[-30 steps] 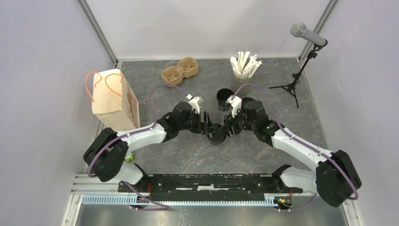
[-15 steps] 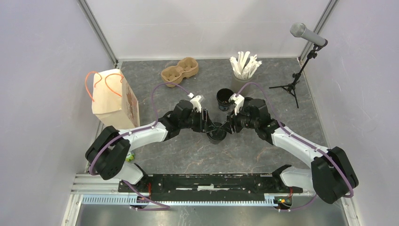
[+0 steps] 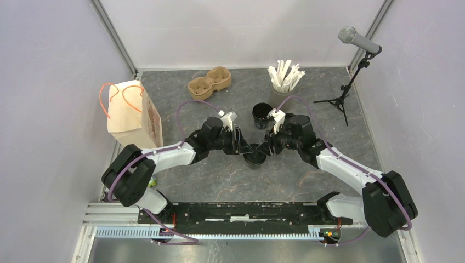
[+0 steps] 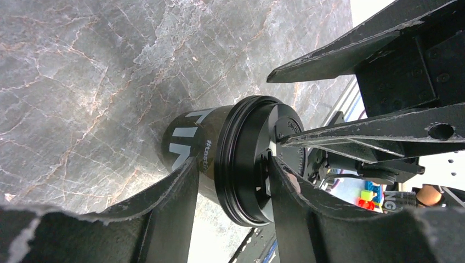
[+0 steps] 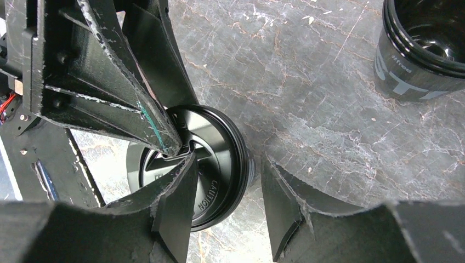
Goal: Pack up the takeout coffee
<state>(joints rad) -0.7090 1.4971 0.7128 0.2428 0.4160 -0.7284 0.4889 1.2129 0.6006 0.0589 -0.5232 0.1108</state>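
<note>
While both arms are angling inward over the middle of the table [image 3: 307, 109], the takeout coffee [image 3: 255, 158] is standing upright there, its lid [image 5: 219, 137] on, between the two grippers. Left gripper [image 4: 230, 164] — jaws half spread and straddling the lid's rim, one finger lying along the cup wall, the other resting on the lid top; whether it is truly clamping cannot be told. Right gripper [image 5: 229, 160] — jaws spread, inner finger lying on the lid, outer finger hanging just beside the cup, apart from it. An open black cup [image 3: 262, 115] is sitting just behind.
</note>
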